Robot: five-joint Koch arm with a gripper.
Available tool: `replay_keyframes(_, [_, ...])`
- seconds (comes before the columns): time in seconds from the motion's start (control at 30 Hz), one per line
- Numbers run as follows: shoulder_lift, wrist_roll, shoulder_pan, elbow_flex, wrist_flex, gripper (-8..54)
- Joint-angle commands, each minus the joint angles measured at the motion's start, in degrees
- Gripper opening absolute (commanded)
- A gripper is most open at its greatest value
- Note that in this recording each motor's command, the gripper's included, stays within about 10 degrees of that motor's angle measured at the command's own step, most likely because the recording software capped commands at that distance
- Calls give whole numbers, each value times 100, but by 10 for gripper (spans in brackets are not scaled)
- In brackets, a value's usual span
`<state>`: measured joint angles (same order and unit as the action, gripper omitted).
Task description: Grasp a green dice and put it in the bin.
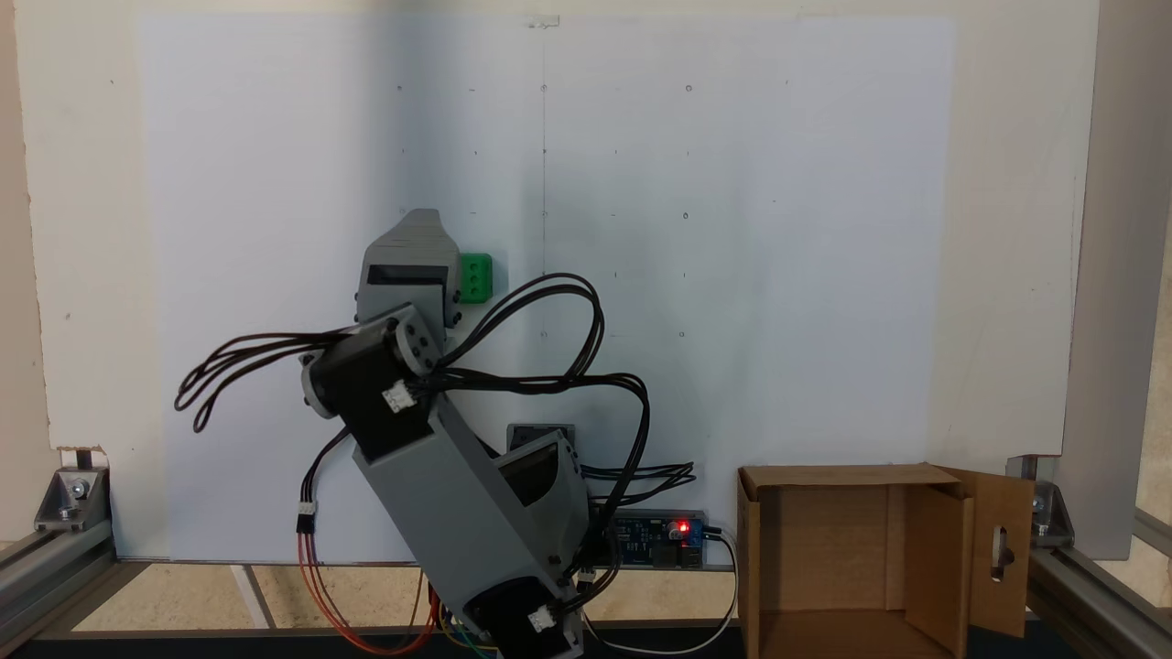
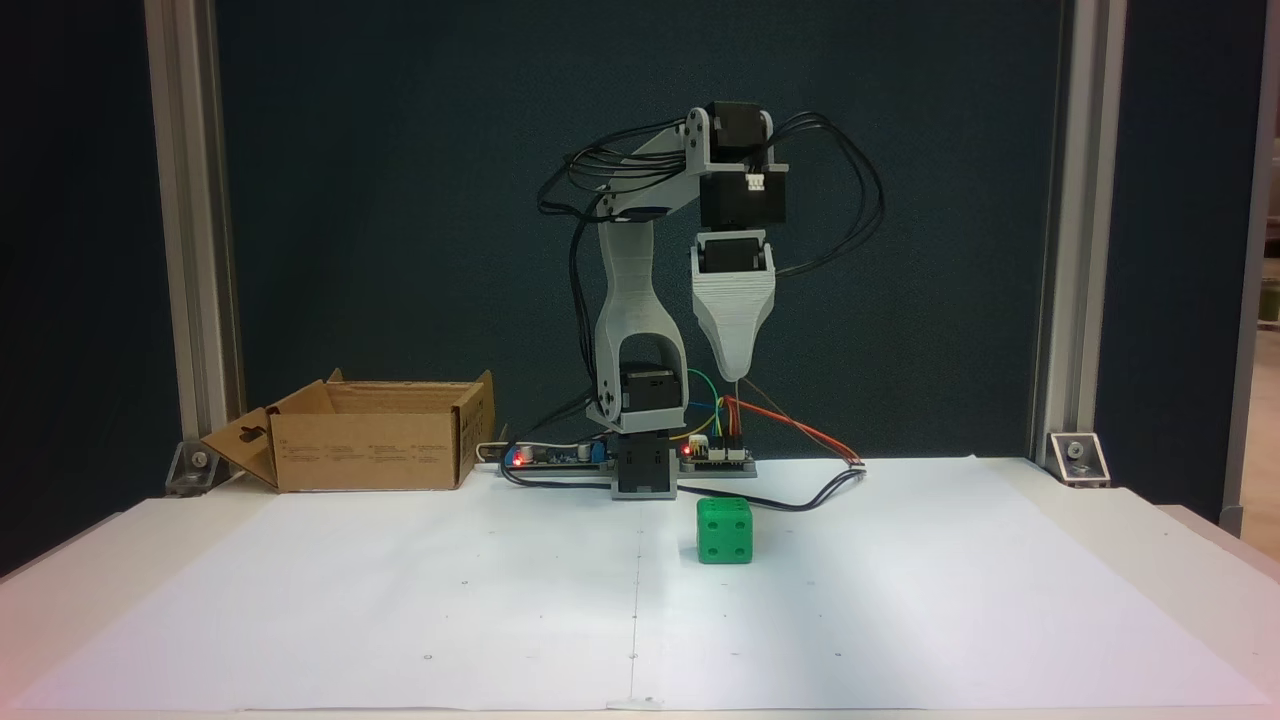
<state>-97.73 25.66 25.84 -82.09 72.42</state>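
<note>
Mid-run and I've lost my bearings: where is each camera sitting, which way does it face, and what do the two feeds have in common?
A fixed view: above, looking down; arm base at the bottom edge, gripper beside the green dice, bin lower right.
A fixed view: low at the table's far edge, facing the arm's front; gripper hangs above the green dice, bin left.
Shared: arm, dice, bin, white paper.

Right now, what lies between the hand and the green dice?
Nothing. In a fixed view the hand hangs above the green dice with open air between; behind that gap sit the arm's base and wiring.
</note>
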Motion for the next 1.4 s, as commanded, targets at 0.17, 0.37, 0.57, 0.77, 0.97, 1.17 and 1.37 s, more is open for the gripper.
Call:
replay_keyframes(0.17, [18, 580, 70, 114, 53, 434])
replay_keyframes(0.37, [-264, 580, 88, -642, -466, 434])
replay_keyframes(0.57, [-738, 580, 105, -1477, -1020, 433])
replay_keyframes(0.77, [-1072, 580, 114, -2153, -1652, 432])
replay_keyframes(0.97, [-1028, 580, 18, -2470, -1767, 433])
replay_keyframes(1.17, [-923, 563, 35, -2672, -1898, 433])
replay_keyframes(1.37, [-747, 571, 44, -2672, -2048, 433])
